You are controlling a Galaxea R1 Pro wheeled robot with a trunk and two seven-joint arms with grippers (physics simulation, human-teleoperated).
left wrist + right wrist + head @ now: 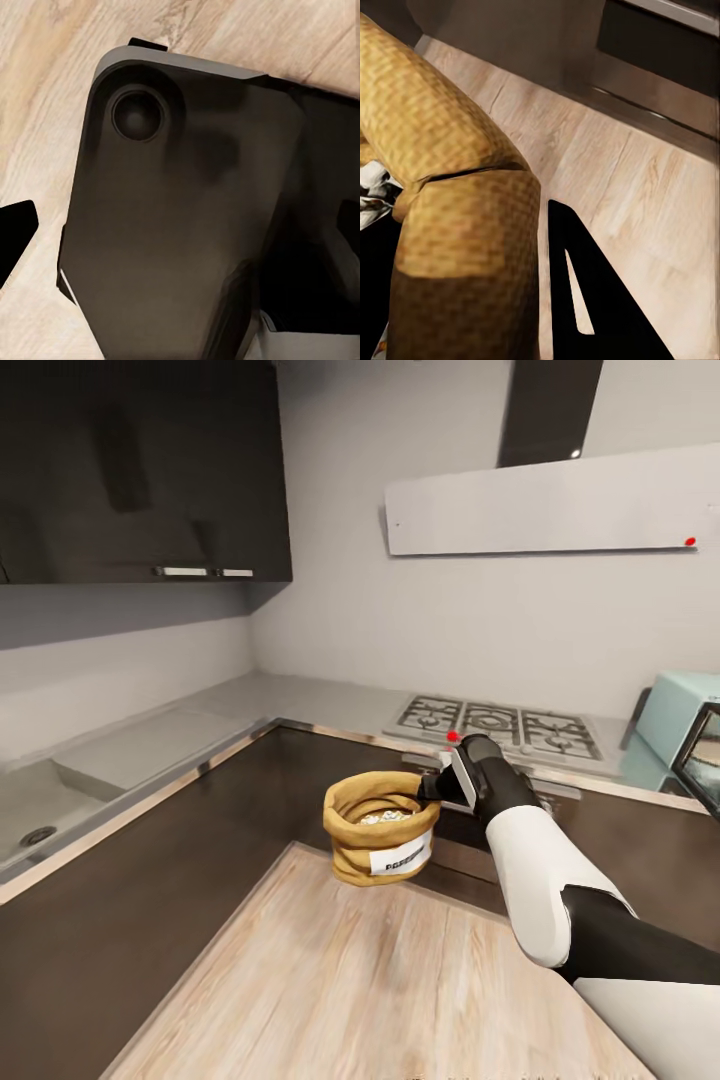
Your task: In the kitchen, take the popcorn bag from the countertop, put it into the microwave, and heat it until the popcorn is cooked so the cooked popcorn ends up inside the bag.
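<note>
Hanging in mid-air above the wooden floor [350,980], the popcorn bag [381,840] is held at its rolled rim by the right gripper [428,788], whose jaws pinch the cloth on the side facing the hob [497,728]. In the right wrist view the woven tan rim [450,172] is folded and creased where the jaws press it, with one dark finger [585,300] lying just outside the sack wall and the other showing dark at the left edge, inside the sack. Just inside the rim from the jaws sits the pale popcorn [385,817], heaped in the sack's mouth; the white label [400,858] faces away from the gripper, below the rim. Beyond the jaws runs the grey countertop [300,700] over dark cabinets [150,900], and well off to the arm's far side stands the pale-blue microwave [680,725]. The left wrist view looks onto a dark robot body panel [187,225] over the floor planks; whether the left jaws are spread or pressed together cannot be told.
</note>
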